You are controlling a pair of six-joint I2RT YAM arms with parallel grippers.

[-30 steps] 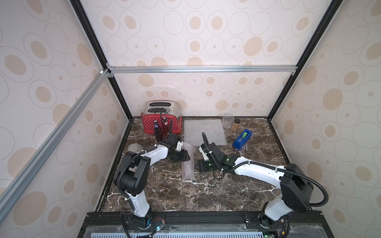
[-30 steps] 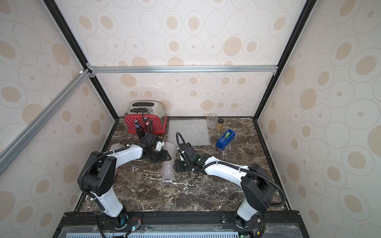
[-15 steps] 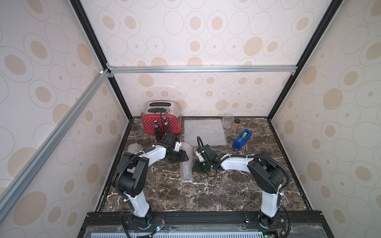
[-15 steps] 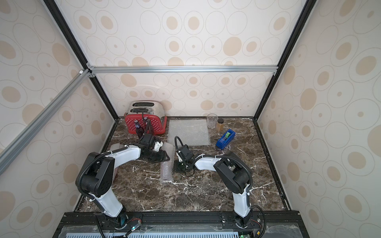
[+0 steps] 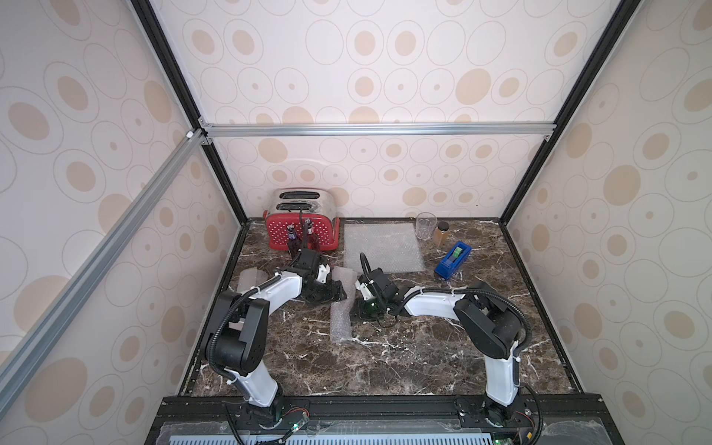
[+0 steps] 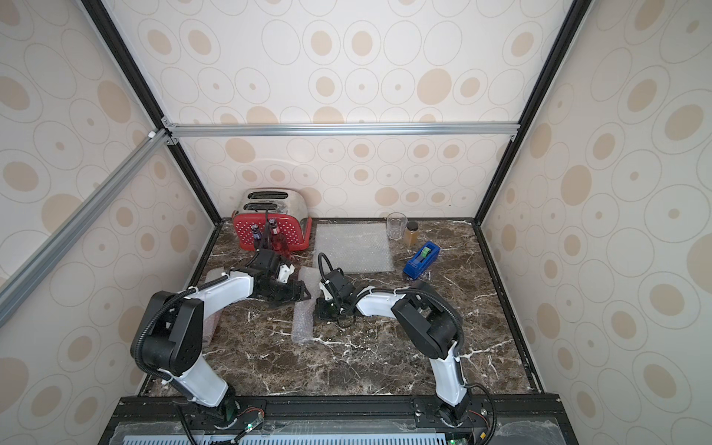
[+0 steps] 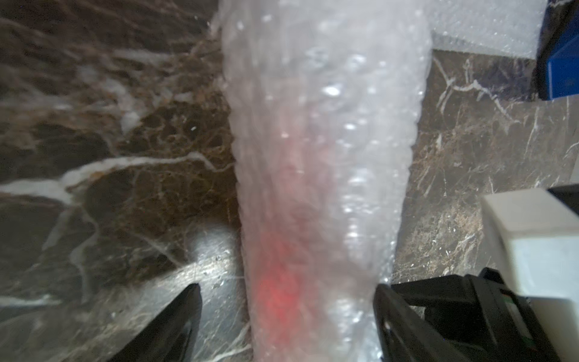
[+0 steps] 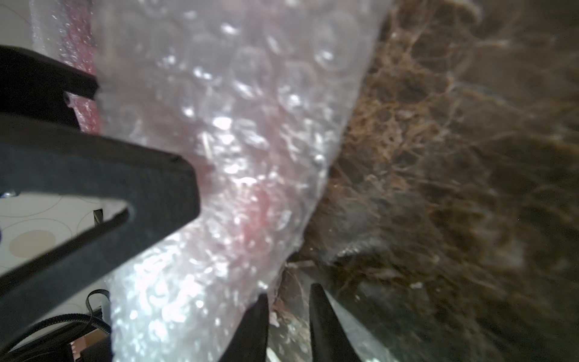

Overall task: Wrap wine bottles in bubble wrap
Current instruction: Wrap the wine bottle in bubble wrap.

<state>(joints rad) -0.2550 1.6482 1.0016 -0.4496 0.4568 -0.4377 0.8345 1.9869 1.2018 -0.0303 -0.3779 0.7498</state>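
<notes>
We see the wine bottle as a red blur inside a bubble wrap roll lying mid-table. Our left gripper straddles it, jaws wide; whether the right gripper pinches its right edge we cannot tell.

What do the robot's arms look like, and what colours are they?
There are two matching arms. The left arm and the right arm have smooth white tubes joined by chunky round black joints. Ribbed black cables loop along them. Each arm ends in black, wedge-shaped jaws. A small green light glows near the right arm's end.
</notes>
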